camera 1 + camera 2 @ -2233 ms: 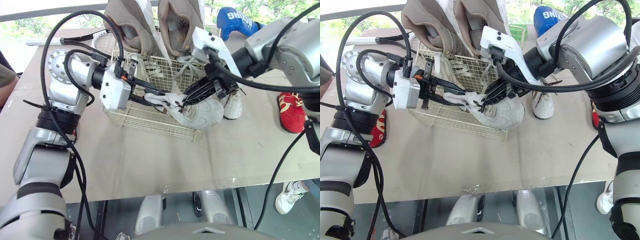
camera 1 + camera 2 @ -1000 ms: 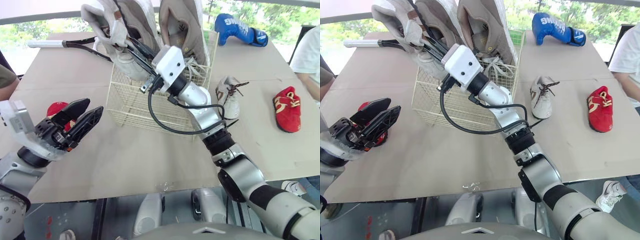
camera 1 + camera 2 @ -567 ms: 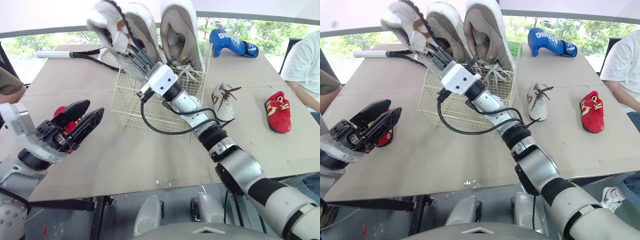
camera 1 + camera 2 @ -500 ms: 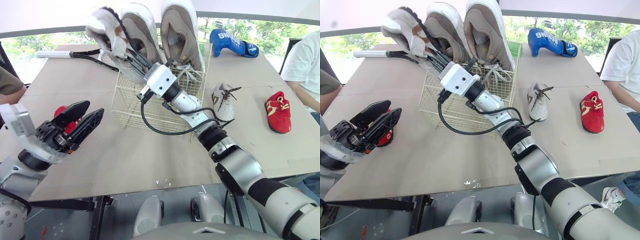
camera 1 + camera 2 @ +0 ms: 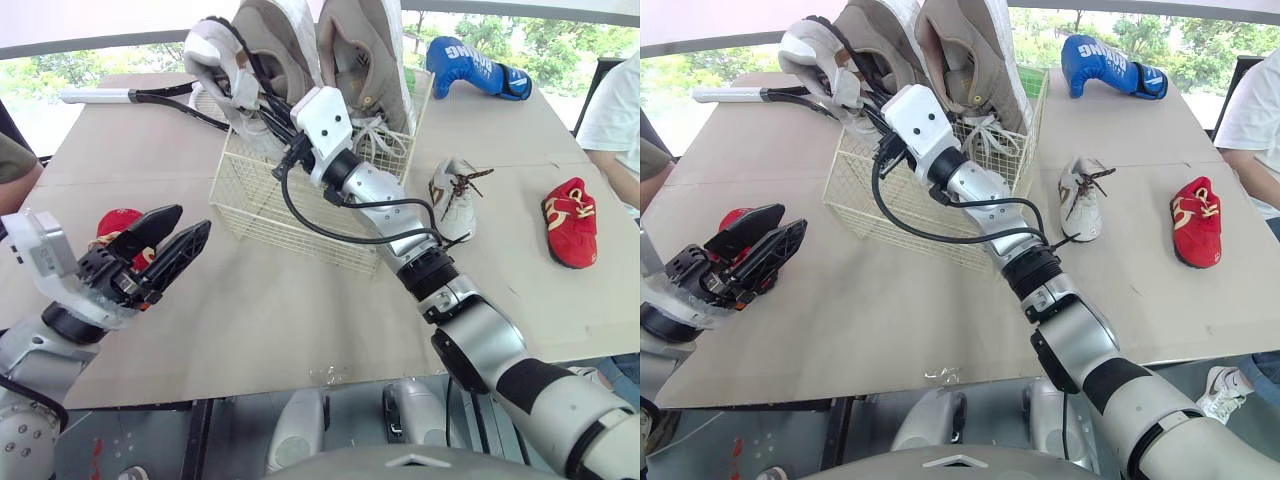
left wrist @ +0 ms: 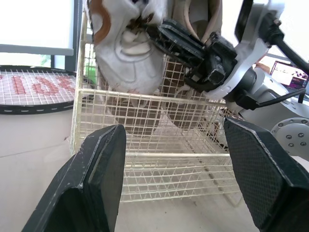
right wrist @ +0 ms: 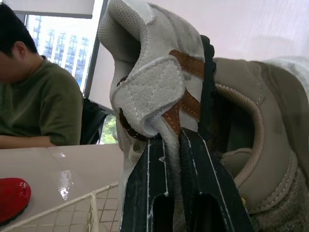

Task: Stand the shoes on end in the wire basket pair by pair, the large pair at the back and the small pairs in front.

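My right gripper [image 5: 248, 80] is shut on a small white shoe [image 5: 213, 58] with brown trim, held toe-down over the back left corner of the wire basket [image 5: 262, 213]. In the right wrist view the fingers [image 7: 157, 193] pinch its tongue and strap [image 7: 154, 82]. Two large tan shoes [image 5: 362, 50] stand on end at the basket's back. My left gripper [image 5: 170, 240] is open at the near left, just in front of a small red shoe [image 5: 113, 221]. The other white shoe [image 5: 455, 195] and red shoe [image 5: 570, 220] lie on the table to the right.
A blue boxing glove [image 5: 475, 65] lies at the far right and a racket [image 5: 130, 95] behind the basket's left side. One person's arm [image 5: 15, 170] rests at the table's left edge, and another person [image 5: 615, 110] sits at the right.
My left gripper let go of the white shoe and drew back open to the near left. My right gripper lifted the shoe from the basket's front to its back left corner.
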Controlling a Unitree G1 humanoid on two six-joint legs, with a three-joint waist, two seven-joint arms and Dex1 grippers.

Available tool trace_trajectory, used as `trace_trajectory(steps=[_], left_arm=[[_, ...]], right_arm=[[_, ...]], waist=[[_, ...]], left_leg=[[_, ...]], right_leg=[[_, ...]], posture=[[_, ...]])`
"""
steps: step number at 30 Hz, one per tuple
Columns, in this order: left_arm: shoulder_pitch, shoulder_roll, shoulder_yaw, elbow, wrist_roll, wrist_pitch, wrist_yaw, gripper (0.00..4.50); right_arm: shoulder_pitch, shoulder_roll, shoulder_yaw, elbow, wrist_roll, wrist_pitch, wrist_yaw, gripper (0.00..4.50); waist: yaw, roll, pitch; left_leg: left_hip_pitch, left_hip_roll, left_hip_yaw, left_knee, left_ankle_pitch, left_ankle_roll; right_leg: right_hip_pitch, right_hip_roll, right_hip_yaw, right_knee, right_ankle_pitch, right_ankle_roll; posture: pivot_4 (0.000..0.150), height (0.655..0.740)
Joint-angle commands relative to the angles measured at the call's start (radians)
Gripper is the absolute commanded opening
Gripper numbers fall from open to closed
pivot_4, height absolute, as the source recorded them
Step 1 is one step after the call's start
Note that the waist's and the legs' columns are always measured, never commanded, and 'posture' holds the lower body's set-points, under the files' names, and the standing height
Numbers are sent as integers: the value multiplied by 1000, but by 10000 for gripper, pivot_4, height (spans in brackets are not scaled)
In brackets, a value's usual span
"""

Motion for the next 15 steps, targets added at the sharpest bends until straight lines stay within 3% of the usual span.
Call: trace_trajectory(steps=[1, 3, 7, 9, 15], left_arm=[[10, -3, 25, -36, 2, -25, 0, 34913], [17, -6, 26, -38, 2, -28, 0, 34913], [17, -7, 12, -29, 12, -33, -2, 34913], [4, -2, 6, -12, 19, -33, -6, 34913], [-70, 22, -68, 48, 46, -14, -33, 34913]], right_arm=[[111, 106, -5, -81, 111, 269, 68, 6026], [143, 93, -11, -179, 164, 376, 78, 13546], [197, 19, 16, -383, 204, 537, 102, 35490], [212, -23, 31, -459, 188, 563, 124, 43634], [225, -186, -13, -707, 243, 753, 225, 44519]], waist=[[0, 0, 0], [0, 0, 0], [1, 0, 0], [0, 1, 1], [8, 3, 4]], left_leg=[[0, 0, 0, 0, 0, 0], [2, 1, 0, 0, 0, 0], [2, 1, 0, 0, 0, 0], [0, 0, 0, -1, 0, 0], [-4, -1, 1, -2, 0, 0]], right_leg=[[0, 0, 0, 0, 0, 0], [1, 0, 0, 0, 0, 0], [1, 1, -1, -1, -1, 0], [1, 1, -1, -1, -1, 0], [-3, 1, -3, -3, -1, 0]], posture=[[1500, 7400], [1500, 7400], [1500, 7400], [1500, 7400], [1500, 7400]])
